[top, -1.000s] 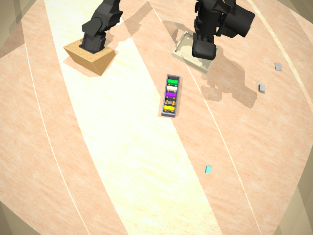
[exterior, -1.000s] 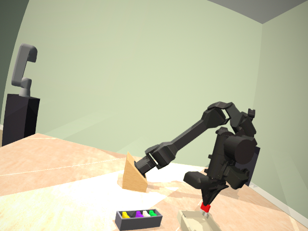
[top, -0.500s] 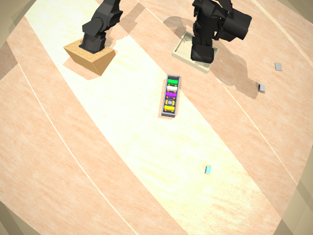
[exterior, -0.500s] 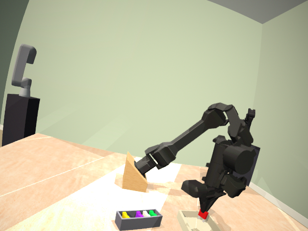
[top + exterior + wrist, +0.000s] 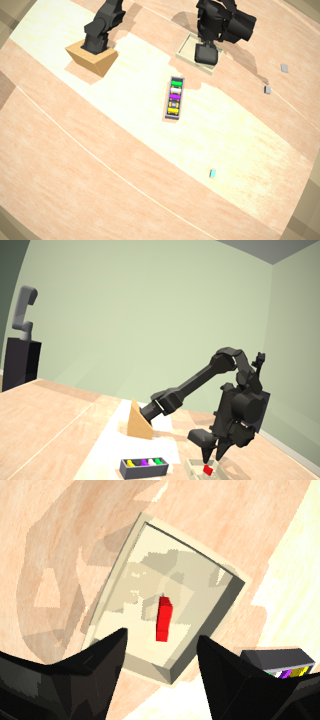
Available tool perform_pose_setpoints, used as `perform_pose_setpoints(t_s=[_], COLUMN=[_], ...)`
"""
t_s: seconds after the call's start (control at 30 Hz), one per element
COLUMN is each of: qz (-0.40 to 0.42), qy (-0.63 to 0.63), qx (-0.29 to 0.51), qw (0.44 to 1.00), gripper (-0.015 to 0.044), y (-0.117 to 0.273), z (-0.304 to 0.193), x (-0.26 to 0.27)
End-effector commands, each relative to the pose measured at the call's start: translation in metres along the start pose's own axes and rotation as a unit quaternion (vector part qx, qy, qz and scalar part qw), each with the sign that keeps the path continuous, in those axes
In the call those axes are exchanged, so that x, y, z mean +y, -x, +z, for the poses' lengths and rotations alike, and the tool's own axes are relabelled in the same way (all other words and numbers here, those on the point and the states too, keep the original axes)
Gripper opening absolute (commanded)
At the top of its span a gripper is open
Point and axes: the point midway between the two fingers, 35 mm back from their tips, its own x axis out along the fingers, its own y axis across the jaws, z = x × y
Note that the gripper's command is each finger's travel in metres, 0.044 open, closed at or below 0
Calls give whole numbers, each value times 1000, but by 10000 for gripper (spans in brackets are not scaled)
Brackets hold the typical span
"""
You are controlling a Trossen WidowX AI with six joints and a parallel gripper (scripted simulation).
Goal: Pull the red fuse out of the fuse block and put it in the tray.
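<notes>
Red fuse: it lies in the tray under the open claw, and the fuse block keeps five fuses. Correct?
Not quite. The red fuse does lie in the tray under the open claw, but the fuse block keeps four fuses: green, white, purple and yellow, with one slot vacant. The exterior view shows this.

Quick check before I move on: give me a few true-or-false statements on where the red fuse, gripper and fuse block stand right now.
1. The red fuse lies inside the tray. True.
2. The gripper is shut on the red fuse. False: its fingers stand apart above the fuse, holding nothing.
3. The fuse block holds green, white, purple and yellow fuses, with one slot vacant. True.
4. The vacant slot is at the block's green end. False: it sits between the purple fuse and the yellow fuse.
5. The gripper is over the fuse block. False: it is over the tray.
</notes>
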Motion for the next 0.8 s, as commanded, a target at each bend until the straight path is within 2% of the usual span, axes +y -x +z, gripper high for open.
perform_pose_setpoints(t_s=[0.0,0.03,0.2,0.77], qz=[0,0,1,-1], qy=[1,0,-4,-8], qx=[0,0,2,3], qw=[1000,1000,1000,1000], gripper=[315,330,330,330], y=[0,2,36,35], z=[0,0,-1,-2], x=[0,0,0,-1])
